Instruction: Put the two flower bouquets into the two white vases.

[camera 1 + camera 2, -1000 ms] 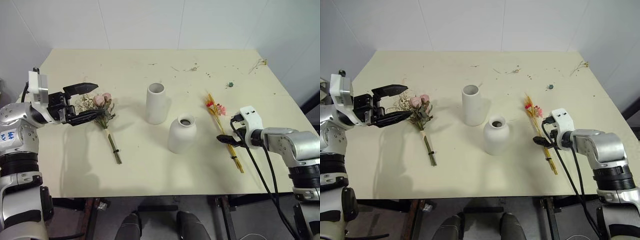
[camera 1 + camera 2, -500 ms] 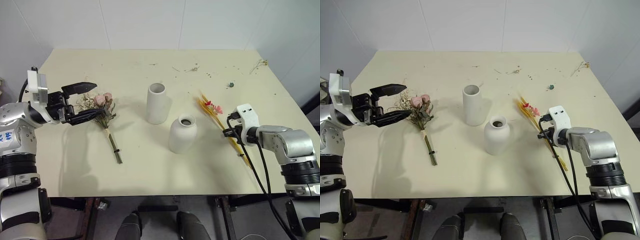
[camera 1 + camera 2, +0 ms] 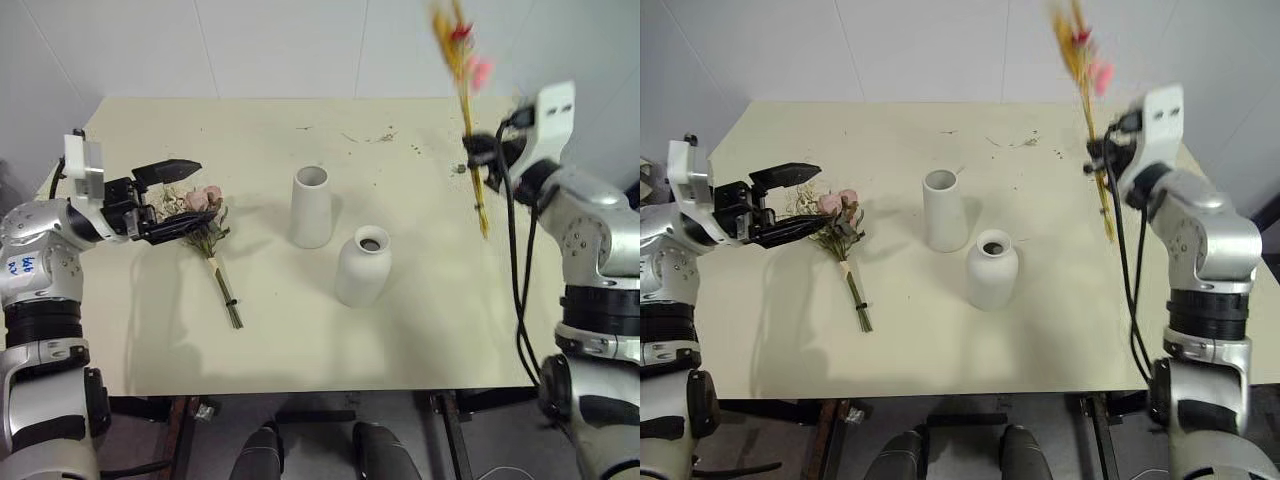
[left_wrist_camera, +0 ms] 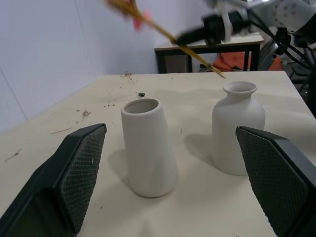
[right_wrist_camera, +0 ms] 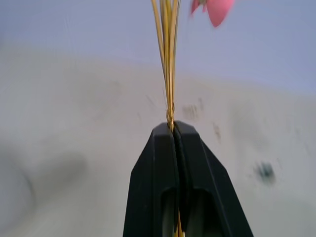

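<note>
At the left of the head view my left gripper (image 3: 168, 203) stands wide open and holds nothing. The rose bouquet (image 3: 208, 236) lies flat on the table (image 3: 300, 340) just to its right. The heads sit next to the open fingers, and the stems run toward the lower edge of the frame. I see no contact between fingers and flowers.

At centre frame stand the two vases, both upright and empty. The tall vase (image 3: 312, 206) is above and slightly left. The squat vase (image 3: 364, 266) is below and slightly right, close beside it but not touching.

At upper right my right gripper (image 3: 484, 155) is pinched shut on the wheat bouquet (image 3: 466, 95), gripping the stalks low down. The wrist view shows the fingers (image 5: 157, 168) pressed together with the stalks (image 5: 167, 54) rising out between them. The bunch is clear of the table. Its long axis is near vertical, with the blossoms at the top edge of the frame and the cut ends (image 3: 483, 222) hanging a short way below the grip.

The relation that governs the next move is as follows. Both vase mouths lie to the left of the stalk ends, and the squat vase is the nearer. In my judgement the narrow neck calls for the stalks to stay near vertical during travel. The right arm is the closer to the squat vase's mouth.
</note>
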{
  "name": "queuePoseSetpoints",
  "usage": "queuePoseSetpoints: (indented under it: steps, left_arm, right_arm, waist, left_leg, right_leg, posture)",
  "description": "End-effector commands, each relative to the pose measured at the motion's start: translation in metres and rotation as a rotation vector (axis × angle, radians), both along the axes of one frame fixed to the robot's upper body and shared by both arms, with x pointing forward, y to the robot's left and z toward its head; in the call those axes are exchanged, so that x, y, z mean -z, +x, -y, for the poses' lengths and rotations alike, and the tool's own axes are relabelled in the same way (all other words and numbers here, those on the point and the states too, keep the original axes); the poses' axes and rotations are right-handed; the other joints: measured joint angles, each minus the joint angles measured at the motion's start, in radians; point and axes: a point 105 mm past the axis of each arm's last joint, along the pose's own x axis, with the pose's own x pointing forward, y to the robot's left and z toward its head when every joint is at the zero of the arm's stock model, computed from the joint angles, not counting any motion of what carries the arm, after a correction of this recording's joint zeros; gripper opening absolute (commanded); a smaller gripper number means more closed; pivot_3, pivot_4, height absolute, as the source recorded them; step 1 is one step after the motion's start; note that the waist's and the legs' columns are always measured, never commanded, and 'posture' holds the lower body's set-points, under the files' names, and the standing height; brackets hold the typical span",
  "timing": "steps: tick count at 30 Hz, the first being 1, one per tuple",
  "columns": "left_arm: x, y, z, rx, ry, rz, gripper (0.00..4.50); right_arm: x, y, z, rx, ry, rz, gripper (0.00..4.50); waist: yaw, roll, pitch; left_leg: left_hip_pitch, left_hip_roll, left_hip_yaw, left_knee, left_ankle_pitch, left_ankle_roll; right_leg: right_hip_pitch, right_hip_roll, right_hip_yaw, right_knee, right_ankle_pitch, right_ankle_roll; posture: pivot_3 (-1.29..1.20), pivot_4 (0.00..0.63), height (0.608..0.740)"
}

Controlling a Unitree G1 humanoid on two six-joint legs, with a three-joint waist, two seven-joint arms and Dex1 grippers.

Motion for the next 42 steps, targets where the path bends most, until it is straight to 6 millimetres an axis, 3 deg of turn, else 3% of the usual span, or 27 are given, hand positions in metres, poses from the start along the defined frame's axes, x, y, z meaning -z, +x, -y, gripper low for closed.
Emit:
queuePoseSetpoints:
  steps: [1,5,11,30,42]
  left_arm:
    - [-0.010,0.000,0.000,0.005,-0.002,0.040,4.50]
    - [-0.011,0.001,0.001,0.013,-0.001,0.039,4.50]
    - [-0.010,0.000,0.001,0.013,0.000,0.036,4.50]
    - [-0.011,-0.004,-0.002,-0.001,0.003,0.036,4.50]
    - [-0.012,-0.003,0.000,0.002,0.003,0.035,4.50]
  right_arm:
    - [-0.050,-0.038,-0.030,-0.152,0.058,0.296,0.03]
    - [-0.056,-0.074,-0.072,-0.404,0.135,0.368,0.03]
    - [-0.036,-0.094,-0.095,-0.544,0.127,0.339,0.03]
    - [-0.004,-0.093,-0.115,-0.633,0.190,0.262,0.03]
    - [0.039,-0.078,-0.103,-0.569,0.172,0.211,0.03]
  waist:
    - [0.001,0.000,0.000]
    - [0.001,0.000,0.000]
    - [0.004,0.000,0.000]
    - [0.002,0.000,0.000]
    - [0.001,0.000,0.000]
  left_leg:
    - [0.000,0.000,0.000,-0.001,0.000,0.000]
    - [0.000,0.000,0.000,-0.003,0.000,0.000]
    - [0.000,0.000,0.000,-0.002,0.000,0.000]
    - [0.001,0.000,0.000,-0.002,0.001,0.000]
    - [0.001,0.000,0.000,-0.002,0.001,0.000]
  right_leg:
    - [0.000,0.000,0.000,0.000,0.000,0.000]
    - [-0.001,0.000,0.000,0.003,-0.001,0.001]
    - [-0.001,0.000,0.000,0.001,-0.001,0.000]
    - [-0.001,0.000,0.000,0.002,-0.001,-0.001]
    - [-0.001,0.000,0.000,0.002,-0.001,-0.001]
  posture:
    - [0.00,0.150,0.740]
    - [0.00,0.150,0.740]
    - [0.00,0.150,0.740]
    - [0.00,0.150,0.740]
    - [0.00,0.150,0.740]
